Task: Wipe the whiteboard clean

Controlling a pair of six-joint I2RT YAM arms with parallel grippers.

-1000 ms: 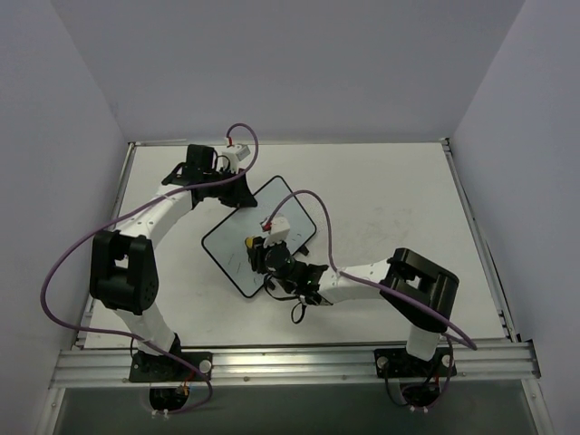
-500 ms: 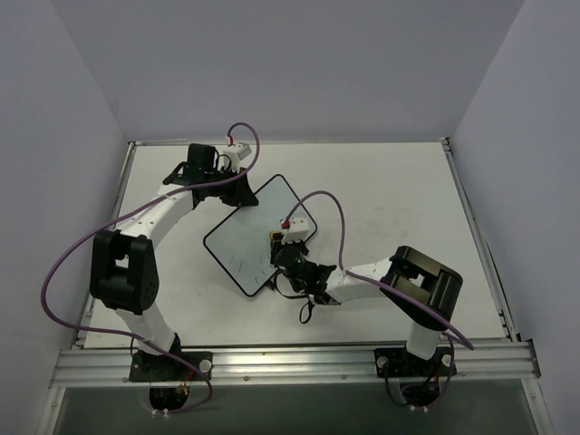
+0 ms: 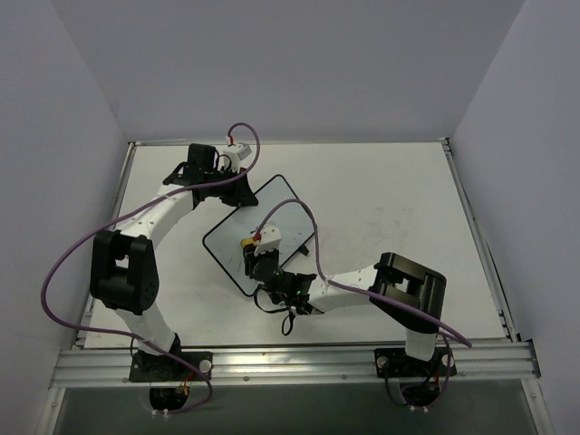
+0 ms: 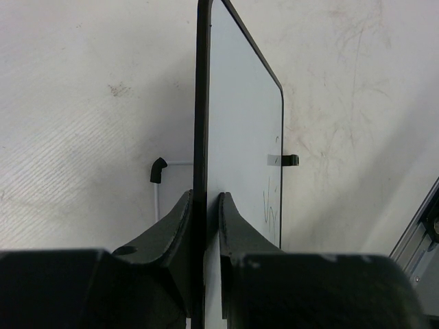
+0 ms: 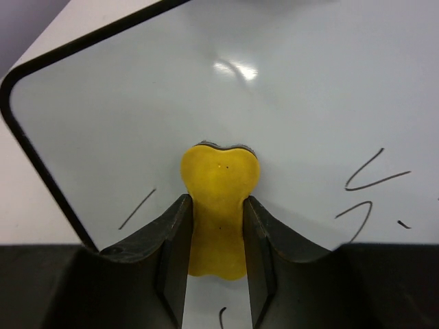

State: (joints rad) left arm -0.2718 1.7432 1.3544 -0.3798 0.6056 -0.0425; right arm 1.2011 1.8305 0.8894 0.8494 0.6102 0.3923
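From above, the board (image 3: 283, 204) is seen askew near the middle of the table (image 3: 390, 181), between the two arms. Its far-left edge is clamped by the left gripper (image 3: 237, 193), apparently so that it is kept from sliding under the wiping. The board does not lie flat but is tipped up there. The right gripper (image 3: 253, 250) is set over the board's near-left part, with a yellow eraser (image 3: 246, 244) at its tip.

In the left wrist view, the board's black frame is pinched edge-on between both fingers. A foot (image 4: 290, 160) and faint marks (image 4: 271, 204) are seen farther along.

In the right wrist view, the eraser is gripped by its waist between closed fingers and pressed to the white surface. Marks are left on both sides of it, so the wiping is judged unfinished; passes toward them would be called for.
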